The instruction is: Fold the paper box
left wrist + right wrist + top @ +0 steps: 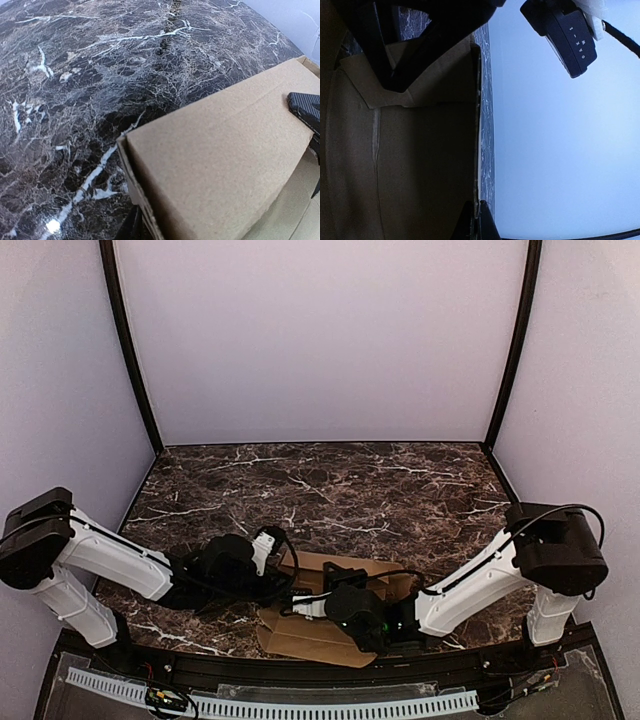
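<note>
The paper box [305, 640] is a brown cardboard piece, partly folded up, lying at the near middle of the table. My left gripper [288, 585] meets it from the left. In the left wrist view a raised cardboard panel [215, 160] fills the lower right, and the left gripper [137, 222] is closing on its layered edge, with one dark finger showing. My right gripper [312, 607] comes from the right. In the right wrist view its fingers [470, 225] are pinched on the upright cardboard wall [420, 160]. A right finger [305, 107] shows on the panel.
The dark marble table [330, 490] stretches away to the lilac back wall. Black frame posts [130, 350] stand at both back corners. The left arm's wrist camera [570, 35] hangs close above the box in the right wrist view.
</note>
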Motion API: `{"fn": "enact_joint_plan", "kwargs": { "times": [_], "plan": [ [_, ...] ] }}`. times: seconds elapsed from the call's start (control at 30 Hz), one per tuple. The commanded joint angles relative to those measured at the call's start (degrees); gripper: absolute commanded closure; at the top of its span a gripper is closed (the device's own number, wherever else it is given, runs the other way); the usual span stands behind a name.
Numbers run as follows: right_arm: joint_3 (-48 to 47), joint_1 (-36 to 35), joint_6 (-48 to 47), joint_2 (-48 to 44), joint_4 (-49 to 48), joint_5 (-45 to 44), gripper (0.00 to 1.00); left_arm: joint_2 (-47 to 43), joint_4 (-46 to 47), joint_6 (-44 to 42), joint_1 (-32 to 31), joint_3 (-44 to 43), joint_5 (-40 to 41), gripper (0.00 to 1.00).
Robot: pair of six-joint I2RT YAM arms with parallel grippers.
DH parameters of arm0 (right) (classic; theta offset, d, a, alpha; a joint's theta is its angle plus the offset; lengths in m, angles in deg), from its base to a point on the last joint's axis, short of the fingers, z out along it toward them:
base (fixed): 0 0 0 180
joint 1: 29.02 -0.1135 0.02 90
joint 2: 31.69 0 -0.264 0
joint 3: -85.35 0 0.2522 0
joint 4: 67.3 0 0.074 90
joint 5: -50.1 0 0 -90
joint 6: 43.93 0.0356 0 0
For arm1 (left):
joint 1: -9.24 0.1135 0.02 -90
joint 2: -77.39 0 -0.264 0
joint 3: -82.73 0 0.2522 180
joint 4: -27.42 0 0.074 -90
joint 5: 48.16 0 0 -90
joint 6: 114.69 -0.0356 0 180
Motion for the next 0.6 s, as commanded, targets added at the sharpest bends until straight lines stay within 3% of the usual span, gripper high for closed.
{"fn": "enact_joint_plan", "kwargs": {
  "times": [0.0,0.33,0.57],
  "plan": [
    [-0.99,-1.73,3.85,0.14,4.52,3.02,1.0,0.98,2.22,0.39,-0.49,-2.1,1.52,0.83],
    [-3.27,-2.2,6.62,-0.75,7.06,2.84,0.99,1.34,2.85,0.53,-0.63,-2.18,2.08,0.98],
    [-4.27,-3.04,11.06,-4.61,9.68,3.12,0.48,1.04,1.81,-0.13,-0.64,-2.85,3.67,0.99]
  ]
}}
